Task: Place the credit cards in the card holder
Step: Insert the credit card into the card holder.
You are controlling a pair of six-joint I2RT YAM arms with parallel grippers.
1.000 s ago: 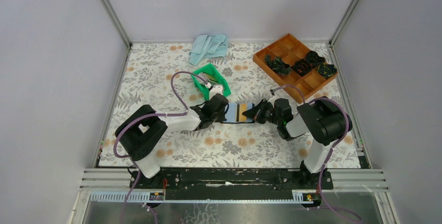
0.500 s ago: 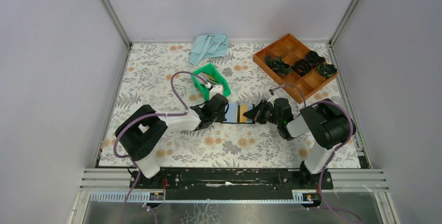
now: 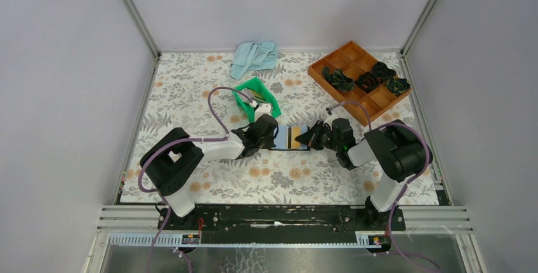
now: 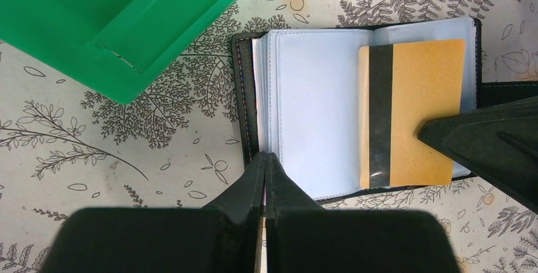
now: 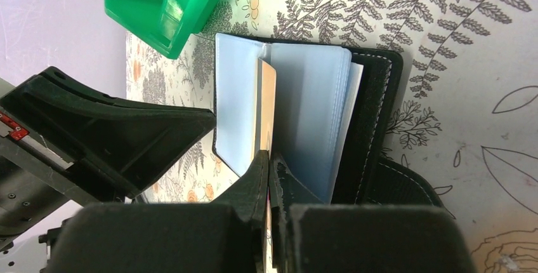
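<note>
Roughly midway: your card holder point(image 3: 283, 138) lies open on the patterned table point(image 3: 209, 178), between the two arms, with its clear sleeve pages facing up. One gold credit card point(image 4: 419, 114) with a black stripe lies across the page on the right arm's side. The right wrist view shows it edge-on between sleeve pages, but you cannot tell whether it sits fully in a pocket.

Your right gripper point(image 5: 269, 165) is clamped on that card's outer edge, jaws pressed flat against it. Your left gripper point(image 4: 265, 165) has its jaws together with nothing between them. Its tip rests at the holder's near edge, by the loose sleeve pages, and seems to be pinning the holder in place.

What is left, by the look of it: push this card home, let go, and load any others. The green bin point(image 3: 255, 98) stands just behind the holder; whether it holds more cards is unclear.

Compared with a second ago, your right gripper has stayed in place, and the card looks the same in the overhead view. The left arm, holder and bin have not moved.
</note>
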